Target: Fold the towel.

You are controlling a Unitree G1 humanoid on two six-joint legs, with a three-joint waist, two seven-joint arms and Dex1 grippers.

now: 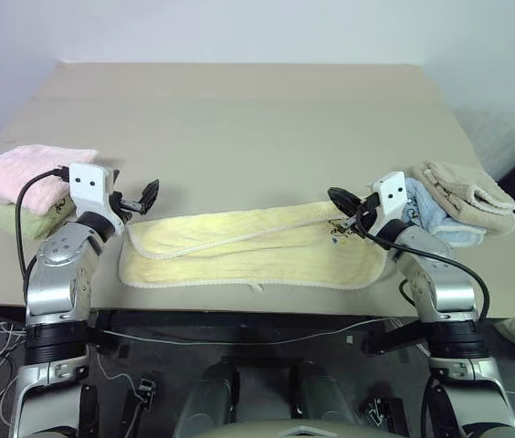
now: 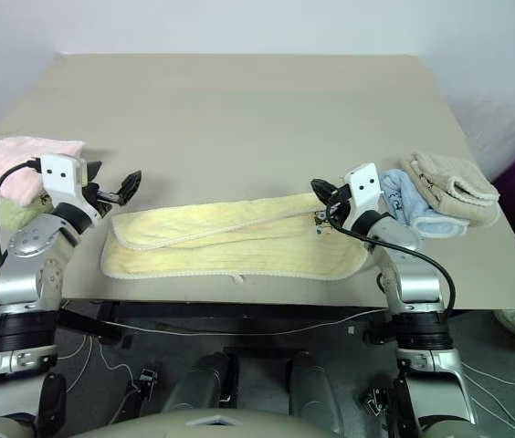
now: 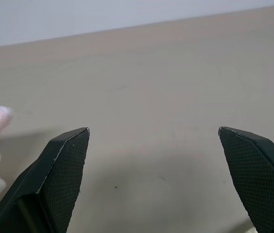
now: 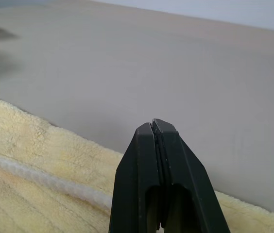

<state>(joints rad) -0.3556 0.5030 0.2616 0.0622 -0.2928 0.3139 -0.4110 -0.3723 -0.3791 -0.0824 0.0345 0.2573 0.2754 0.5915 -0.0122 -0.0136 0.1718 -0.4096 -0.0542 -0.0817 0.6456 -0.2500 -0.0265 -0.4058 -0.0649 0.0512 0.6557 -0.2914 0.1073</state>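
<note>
Pale yellow towel [image 1: 248, 246] lying across the near part of the tan table [image 1: 239, 109], folded lengthwise, upper layer skewed so its hem runs diagonally from the left end up toward the right end. Small dark embroidered design showing at the right end, close under the right gripper. A little loop [image 1: 256, 288] poking out from the near hem, just at the table's front edge. Left gripper [image 1: 141, 197] hovering above the towel's left end, black fingers [image 3: 66, 165] spread wide, nothing between them, mostly bare tabletop seen past them in the left wrist view. Right gripper [image 1: 341, 199] poised over the far edge of the towel's right end, fingers [image 4: 161, 165] pressed tight together, no cloth pinched between them in the right wrist view, yellow terry [image 4: 40, 165] spread below with its corded hem crossing. Off to the left, near the table's edge, a pink folded towel [image 1: 29, 173] stacked on a pale green one [image 1: 11, 219], just beside the left wrist. Off to the right, a beige folded towel [image 1: 467, 196] resting partly on a light blue one [image 1: 436, 219], right behind the right wrist.
</note>
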